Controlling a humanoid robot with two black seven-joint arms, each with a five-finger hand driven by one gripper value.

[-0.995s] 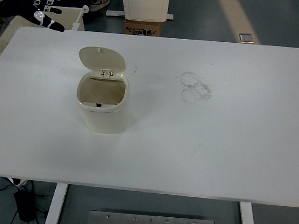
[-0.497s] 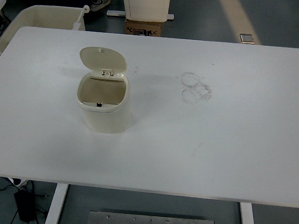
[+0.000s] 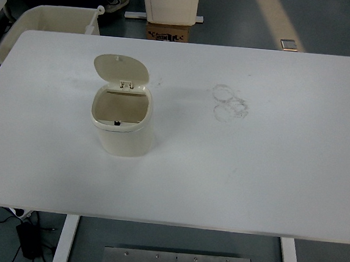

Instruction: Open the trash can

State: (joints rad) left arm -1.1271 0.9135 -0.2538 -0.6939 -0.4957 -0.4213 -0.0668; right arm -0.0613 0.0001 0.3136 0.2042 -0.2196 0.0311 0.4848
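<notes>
A small cream trash can (image 3: 123, 132) stands on the white table (image 3: 251, 174), left of centre. Its round lid (image 3: 121, 69) is swung up and back on the hinge, so the empty inside shows. Neither robot hand appears in the top view.
Faint ring marks (image 3: 229, 103) stain the table right of centre. Beyond the far edge are a cream bin (image 3: 44, 18) at the left, a white unit on a cardboard box (image 3: 167, 32), and a person's shoe (image 3: 117, 3). Cables lie on the floor at the lower left.
The left hand, seen at the top left corner a second ago, has withdrawn out of the picture. The trash can and its raised lid stay as they were.
</notes>
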